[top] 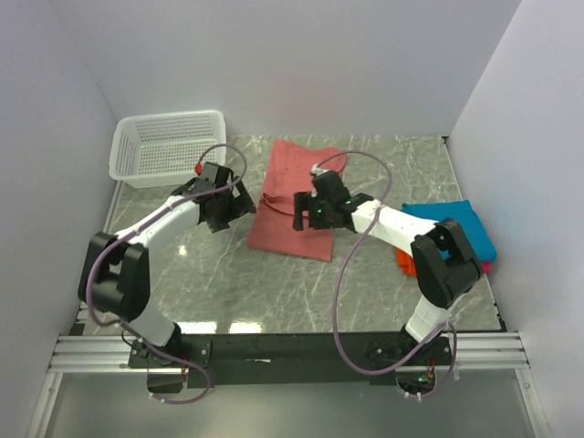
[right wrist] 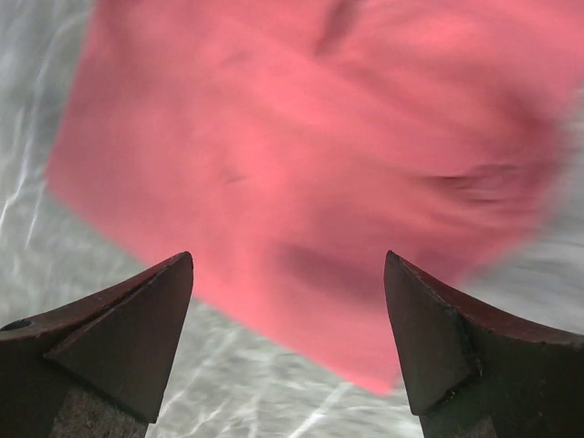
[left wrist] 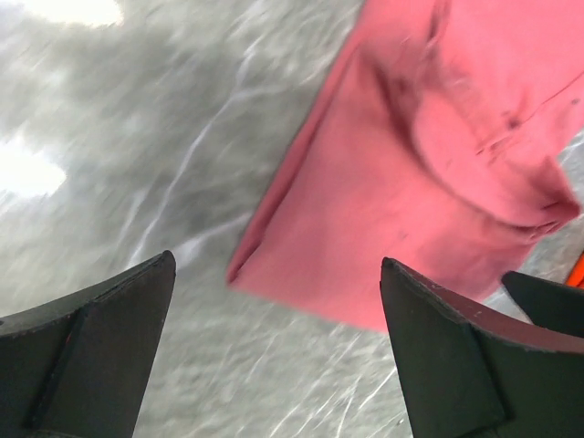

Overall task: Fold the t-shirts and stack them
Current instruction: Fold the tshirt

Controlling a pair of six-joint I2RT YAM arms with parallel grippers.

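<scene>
The salmon-red t-shirt [top: 297, 196] lies folded into a long strip in the middle of the table. It also shows in the left wrist view [left wrist: 429, 173] and in the right wrist view [right wrist: 301, 155]. My left gripper [top: 239, 208] is open and empty, just left of the shirt's left edge. My right gripper [top: 301, 212] is open and empty above the shirt's near right part. A folded teal-blue t-shirt [top: 456, 224] lies at the right on top of an orange one [top: 403, 260] and a magenta-pink one [top: 487, 267].
A white mesh basket [top: 169, 146] stands at the back left corner. White walls close in the table on three sides. The right arm [top: 438, 260] reaches over the folded stack.
</scene>
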